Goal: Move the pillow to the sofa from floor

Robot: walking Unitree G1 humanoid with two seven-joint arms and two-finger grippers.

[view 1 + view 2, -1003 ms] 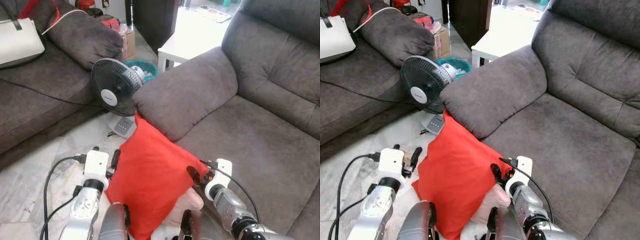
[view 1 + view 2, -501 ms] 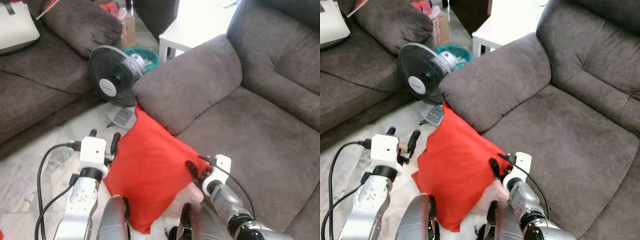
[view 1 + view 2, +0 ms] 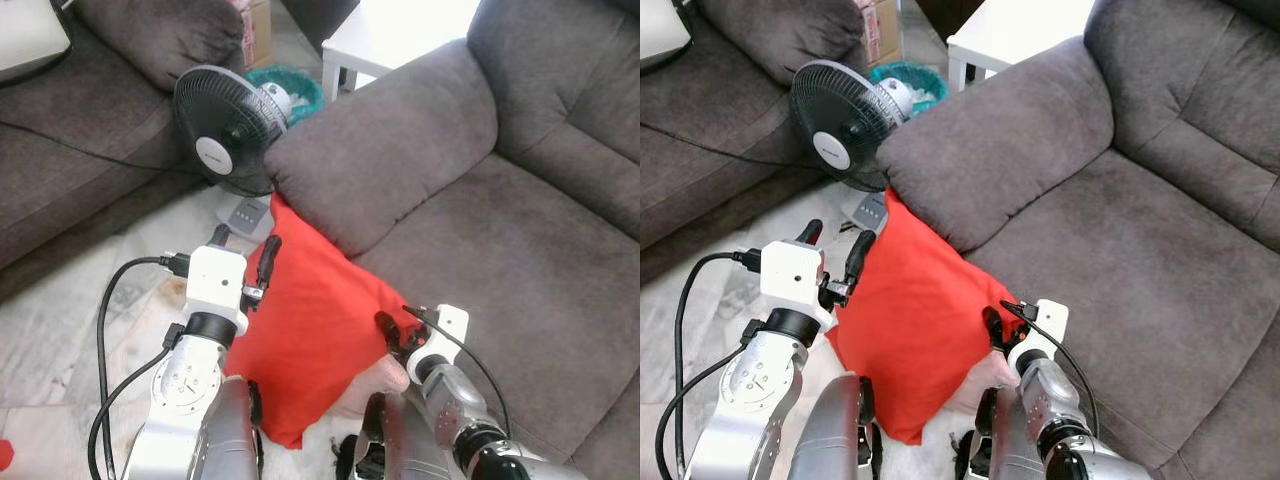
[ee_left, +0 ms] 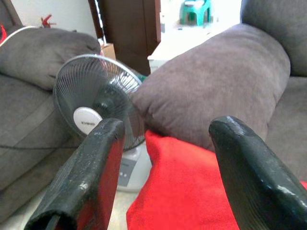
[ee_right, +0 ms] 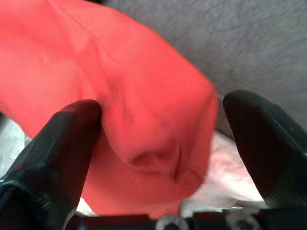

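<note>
Leaning against the sofa (image 3: 520,260) front, the red pillow (image 3: 310,330) is still on the floor, its top corner under the armrest. Your right gripper (image 5: 158,143) has its jaws apart around the pillow's corner; your left gripper (image 4: 163,158) is spread at the other edge. Lift carelessly and you may snag the armrest or knock the fan (image 3: 225,130) just beside it.

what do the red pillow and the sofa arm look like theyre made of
Red pillow: looks like smooth woven cloth, matte, creasing softly where the right gripper straddles its corner. Sofa arm: grey-brown plush fabric, perhaps microsuede; its nap shows lighter and darker patches. Exact fibres cannot be told.
</note>
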